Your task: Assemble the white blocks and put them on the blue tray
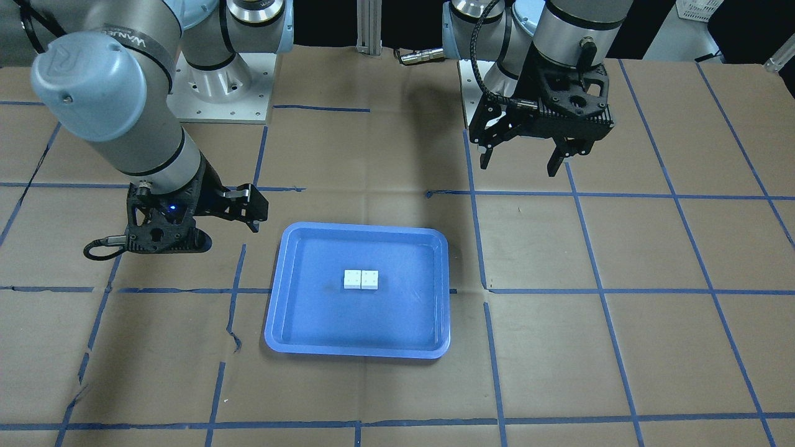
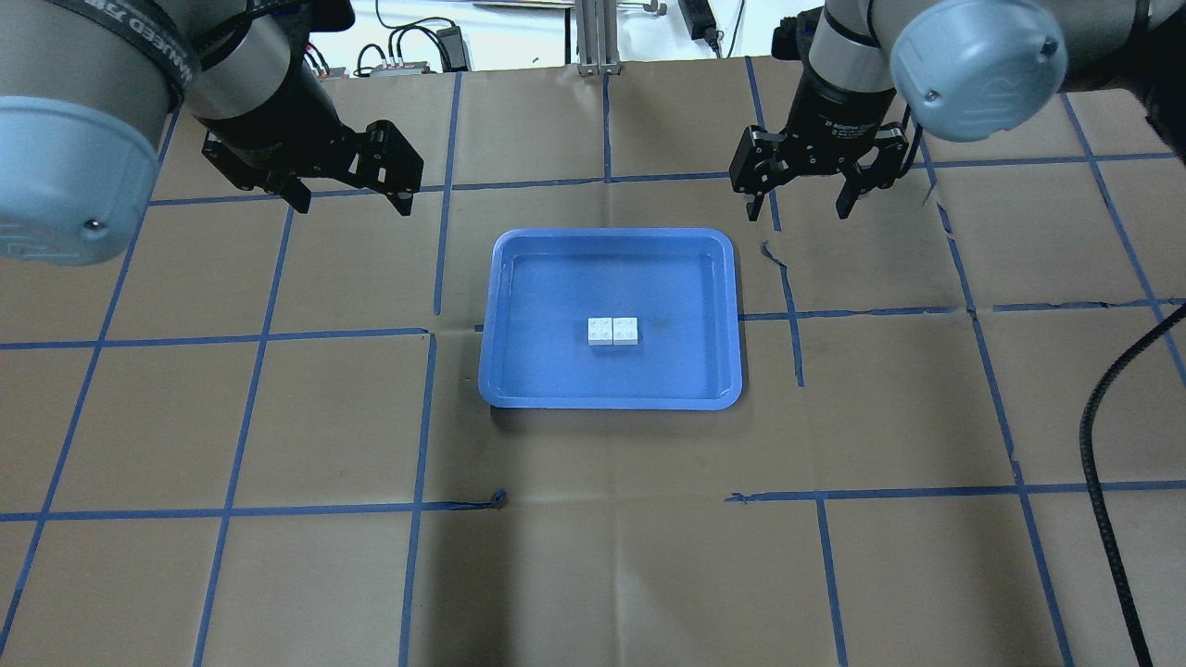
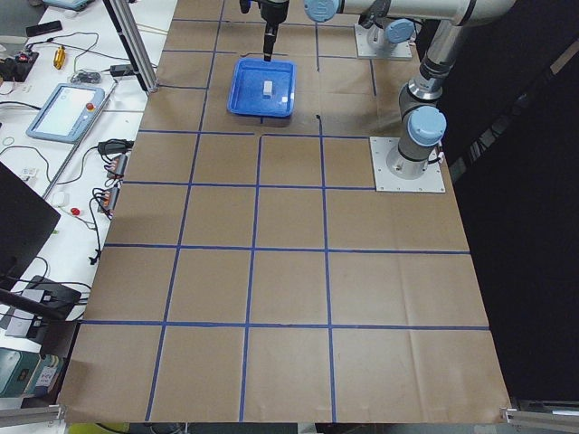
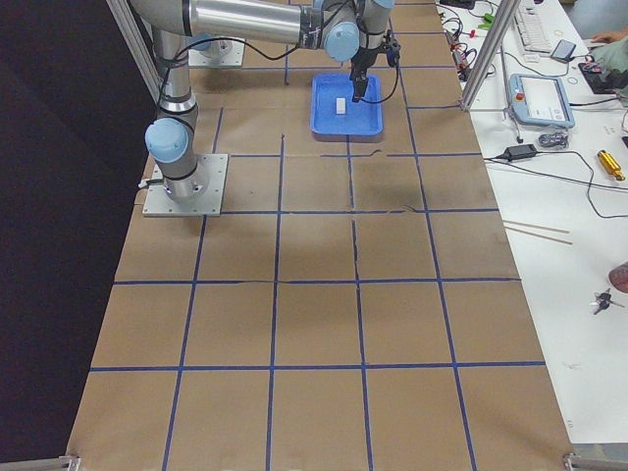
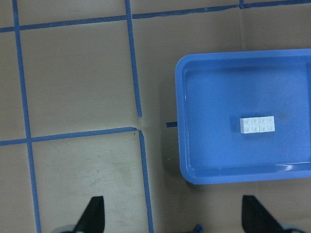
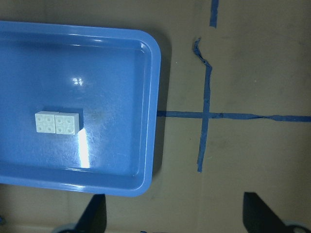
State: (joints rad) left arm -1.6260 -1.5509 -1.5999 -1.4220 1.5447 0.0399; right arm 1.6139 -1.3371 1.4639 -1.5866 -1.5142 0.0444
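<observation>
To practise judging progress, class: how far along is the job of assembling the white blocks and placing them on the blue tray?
Done: the two white blocks lie side by side, touching, in the middle of the blue tray. In hand: nothing; the left tool and right tool are open, empty and clear of the tray. Left: apparently nothing, though whether the blocks are actually locked together cannot be told.

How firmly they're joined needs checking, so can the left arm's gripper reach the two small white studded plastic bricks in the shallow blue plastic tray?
Probably yes. The left gripper hangs open off the blue tray's corner; the white bricks lie mid-tray with nothing over them, and the right gripper is well aside.
</observation>
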